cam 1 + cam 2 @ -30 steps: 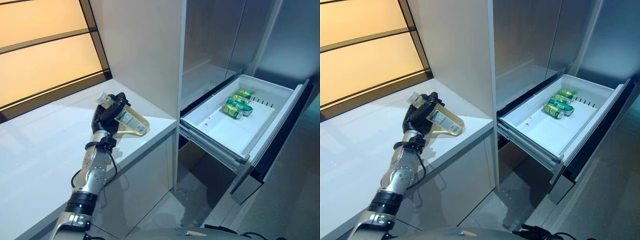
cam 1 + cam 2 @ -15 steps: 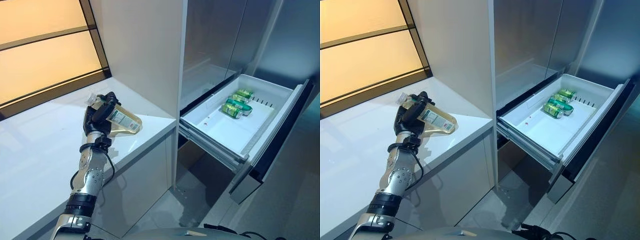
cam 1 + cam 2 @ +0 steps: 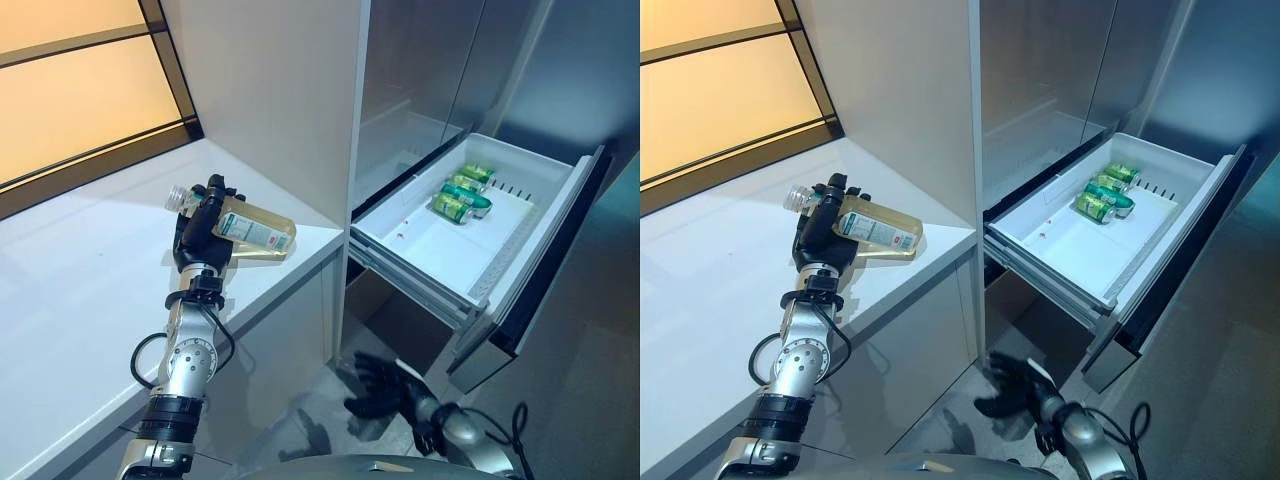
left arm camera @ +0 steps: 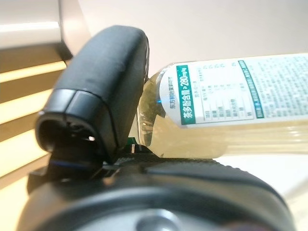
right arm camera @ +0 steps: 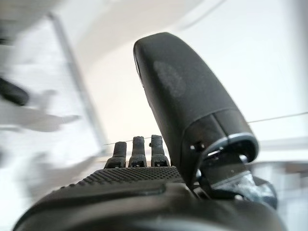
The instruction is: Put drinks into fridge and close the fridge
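My left hand is shut on a clear bottle of pale yellow drink with a green and white label. It holds the bottle on its side just above the white counter, the cap pointing away from the fridge. The bottle shows close up in the left wrist view past my thumb. The fridge drawer stands pulled out to the right, with green cans lying at its far end. My right hand is open and empty, low in front of the drawer above the floor.
A tall white cabinet panel stands between the counter and the grey fridge doors. A lit amber window panel lies behind the counter. The drawer's dark front juts out to the right.
The camera has shifted. My left hand has turned the bottle more level. My right hand has come into view low in front of the drawer.
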Robot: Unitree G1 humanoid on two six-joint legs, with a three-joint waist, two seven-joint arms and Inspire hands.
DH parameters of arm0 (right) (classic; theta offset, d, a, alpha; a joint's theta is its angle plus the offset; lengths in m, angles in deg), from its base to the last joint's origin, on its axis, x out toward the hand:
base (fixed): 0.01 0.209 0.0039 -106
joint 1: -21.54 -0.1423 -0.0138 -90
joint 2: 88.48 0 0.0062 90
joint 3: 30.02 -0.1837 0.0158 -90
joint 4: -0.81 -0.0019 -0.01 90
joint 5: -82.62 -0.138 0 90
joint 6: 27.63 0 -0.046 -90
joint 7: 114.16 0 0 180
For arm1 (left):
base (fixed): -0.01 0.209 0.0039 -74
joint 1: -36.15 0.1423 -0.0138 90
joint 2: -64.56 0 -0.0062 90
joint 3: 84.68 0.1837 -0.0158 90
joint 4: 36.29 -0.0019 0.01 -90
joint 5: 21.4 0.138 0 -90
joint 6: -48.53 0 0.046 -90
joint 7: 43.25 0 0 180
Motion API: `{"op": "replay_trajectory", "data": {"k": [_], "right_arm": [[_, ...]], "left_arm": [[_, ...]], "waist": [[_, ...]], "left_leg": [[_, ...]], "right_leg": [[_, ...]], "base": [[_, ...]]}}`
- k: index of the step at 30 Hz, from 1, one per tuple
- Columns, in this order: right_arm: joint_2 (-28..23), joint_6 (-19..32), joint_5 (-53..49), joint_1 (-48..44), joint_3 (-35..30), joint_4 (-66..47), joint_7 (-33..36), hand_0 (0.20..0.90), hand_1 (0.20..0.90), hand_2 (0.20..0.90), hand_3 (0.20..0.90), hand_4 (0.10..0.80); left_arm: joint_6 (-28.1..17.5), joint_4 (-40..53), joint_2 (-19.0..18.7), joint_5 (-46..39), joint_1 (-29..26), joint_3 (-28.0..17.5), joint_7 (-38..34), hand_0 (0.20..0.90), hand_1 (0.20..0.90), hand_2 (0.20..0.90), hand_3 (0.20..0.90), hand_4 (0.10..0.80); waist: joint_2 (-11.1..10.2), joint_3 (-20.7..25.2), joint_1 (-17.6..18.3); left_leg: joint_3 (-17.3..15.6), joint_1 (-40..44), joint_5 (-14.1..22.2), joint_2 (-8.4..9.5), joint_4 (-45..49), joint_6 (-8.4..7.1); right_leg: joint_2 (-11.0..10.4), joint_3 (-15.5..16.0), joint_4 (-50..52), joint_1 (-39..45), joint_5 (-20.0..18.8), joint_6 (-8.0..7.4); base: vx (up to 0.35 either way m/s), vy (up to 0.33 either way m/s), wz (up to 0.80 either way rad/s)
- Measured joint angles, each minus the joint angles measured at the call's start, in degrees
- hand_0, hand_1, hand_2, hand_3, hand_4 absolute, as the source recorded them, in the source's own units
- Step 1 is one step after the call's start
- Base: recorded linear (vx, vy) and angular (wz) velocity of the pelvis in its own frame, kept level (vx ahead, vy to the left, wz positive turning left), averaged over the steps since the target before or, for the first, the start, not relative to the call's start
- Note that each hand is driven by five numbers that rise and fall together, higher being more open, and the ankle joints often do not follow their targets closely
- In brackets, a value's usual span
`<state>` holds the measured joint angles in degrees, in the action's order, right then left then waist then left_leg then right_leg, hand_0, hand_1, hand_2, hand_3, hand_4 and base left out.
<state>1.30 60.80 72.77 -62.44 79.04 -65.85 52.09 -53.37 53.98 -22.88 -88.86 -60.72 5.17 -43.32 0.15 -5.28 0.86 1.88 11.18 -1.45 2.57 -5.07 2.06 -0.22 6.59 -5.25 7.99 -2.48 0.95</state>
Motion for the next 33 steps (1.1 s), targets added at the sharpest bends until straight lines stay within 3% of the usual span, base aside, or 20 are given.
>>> {"op": "replay_trajectory", "data": {"k": [6,12,20,28,33], "right_arm": [[-1.46,0.42,4.59,-2.8,-2.54,-11.54,2.89,0.9,0.9,0.9,0.9,0.8],[-7.51,0.74,10.35,-5.47,-8.57,-25.97,6.13,0.9,0.9,0.9,0.9,0.8],[-12.46,5.08,13.31,-12.05,-12.34,-36.92,8.23,0.9,0.9,0.9,0.9,0.8],[-14.58,4.75,7.57,-17.77,-11.2,-41.76,1.36,0.9,0.9,0.9,0.9,0.8],[-15.56,-0.91,2.82,-20.2,-8.19,-41.83,-2.73,0.9,0.9,0.9,0.9,0.8]], "left_arm": [[-2.12,3.86,-0.02,0.6,0.0,0.51,3.73,0.3,0.3,0.3,0.2,0.1],[-2.58,5.53,-0.15,4.02,0.05,0.42,4.51,0.3,0.3,0.3,0.2,0.1],[-1.8,6.18,-0.82,6.49,0.05,0.5,4.5,0.3,0.3,0.3,0.2,0.1],[-1.22,7.83,-1.87,9.12,0.01,1.67,3.28,0.3,0.3,0.3,0.2,0.1],[-0.55,7.84,-3.13,10.51,-0.11,4.9,2.58,0.3,0.3,0.3,0.2,0.1]], "waist": [[-0.38,-0.67,0.53],[0.12,-2.0,0.56],[0.28,-2.38,1.12],[0.21,-3.97,0.76],[0.2,-3.97,0.56]], "left_leg": [[-0.22,-0.03,0.01,0.12,-0.01,0.0],[-1.37,-0.62,0.0,0.14,0.0,0.01],[-2.26,-0.87,0.03,0.04,0.01,-0.03],[-2.52,-0.79,0.05,-0.07,0.01,-0.05],[-2.46,-0.79,0.05,-0.08,0.01,-0.06]], "right_leg": [[-0.06,-0.35,0.0,-0.1,0.01,-0.01],[-0.01,-1.55,0.01,-1.11,-0.3,-0.2],[0.19,-2.41,0.01,-1.65,-0.41,-0.06],[0.32,-2.61,0.01,-1.64,-0.62,-0.01],[0.34,-2.57,0.01,-1.62,-0.64,0.01]], "base": [[-0.019,0.001,-0.01],[-0.037,0.009,-0.1],[-0.019,-0.007,-0.06],[0.0,0.0,0.0],[0.0,0.0,0.0]]}}
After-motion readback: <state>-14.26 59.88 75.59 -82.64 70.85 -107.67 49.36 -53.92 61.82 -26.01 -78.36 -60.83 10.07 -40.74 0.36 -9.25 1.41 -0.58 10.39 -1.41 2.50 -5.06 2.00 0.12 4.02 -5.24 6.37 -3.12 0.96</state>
